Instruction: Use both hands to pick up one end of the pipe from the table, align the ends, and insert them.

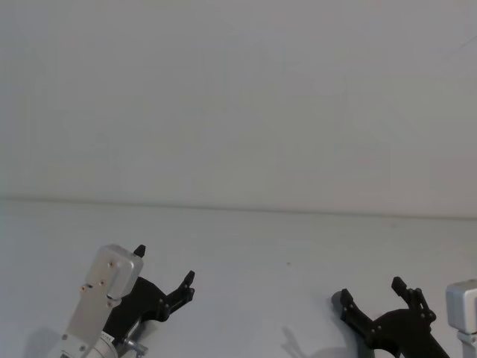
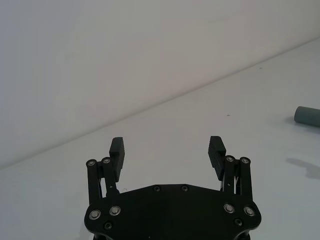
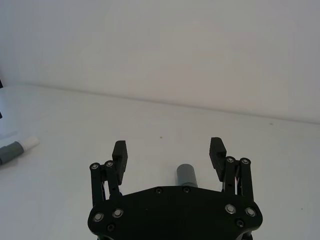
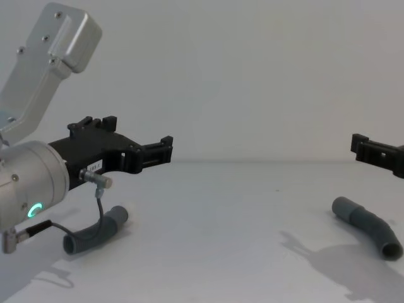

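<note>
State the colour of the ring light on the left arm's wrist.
Green. The ring light glows on the silver left wrist, seen best in the chest view.

White label [image 4: 93, 166] on left tool [image 4: 139, 132], illegible

Grey pipe [image 3: 186, 176] mostly behind right end effector [image 3: 169, 149]

A plain pale wall [image 1: 238, 89] spans the whole background.
</note>
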Tool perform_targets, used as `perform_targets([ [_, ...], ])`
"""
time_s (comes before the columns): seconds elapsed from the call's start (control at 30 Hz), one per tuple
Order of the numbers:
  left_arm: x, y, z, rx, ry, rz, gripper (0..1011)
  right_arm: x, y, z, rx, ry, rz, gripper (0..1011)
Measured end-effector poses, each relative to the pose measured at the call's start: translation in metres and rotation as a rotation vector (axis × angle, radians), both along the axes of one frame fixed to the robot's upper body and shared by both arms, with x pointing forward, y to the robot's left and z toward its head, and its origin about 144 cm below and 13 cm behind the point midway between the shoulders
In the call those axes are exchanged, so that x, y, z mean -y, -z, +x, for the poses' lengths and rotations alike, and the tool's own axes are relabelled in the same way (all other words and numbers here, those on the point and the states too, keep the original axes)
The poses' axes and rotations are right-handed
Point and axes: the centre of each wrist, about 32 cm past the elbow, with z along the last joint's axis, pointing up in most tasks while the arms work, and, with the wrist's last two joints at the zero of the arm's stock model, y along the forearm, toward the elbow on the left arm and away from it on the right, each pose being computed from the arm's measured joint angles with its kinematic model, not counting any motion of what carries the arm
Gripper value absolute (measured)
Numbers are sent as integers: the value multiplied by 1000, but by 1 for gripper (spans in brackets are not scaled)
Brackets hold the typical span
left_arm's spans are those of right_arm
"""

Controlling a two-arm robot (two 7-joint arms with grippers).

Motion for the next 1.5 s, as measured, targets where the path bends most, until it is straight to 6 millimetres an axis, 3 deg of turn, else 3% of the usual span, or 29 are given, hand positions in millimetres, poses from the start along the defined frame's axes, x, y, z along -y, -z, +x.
perform_targets([
  [1.5, 0, 0, 0, 0, 0, 0, 1001, 0, 0, 0, 0, 0, 0, 1000],
])
